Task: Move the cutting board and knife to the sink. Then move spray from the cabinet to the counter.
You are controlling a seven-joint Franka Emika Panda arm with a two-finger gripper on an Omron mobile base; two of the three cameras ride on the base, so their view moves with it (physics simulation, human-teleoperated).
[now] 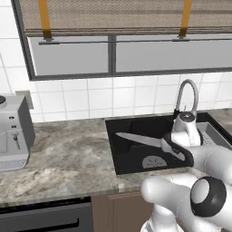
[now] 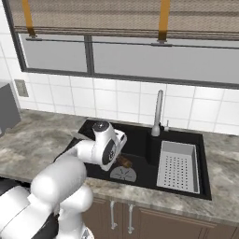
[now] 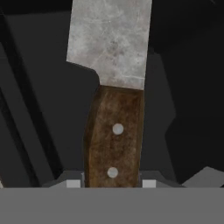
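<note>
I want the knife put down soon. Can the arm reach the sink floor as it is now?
Probably yes. The gripper, holding the knife, hangs over the open sink; nothing visible lies under it.

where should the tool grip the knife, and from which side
Grip the brown riveted handle, as the tool does now: fingers on its two narrow edges, approaching square to the riveted flat face. The handle is thick and parallel-sided; the grey blade is thin and juts out over the sink.
</note>
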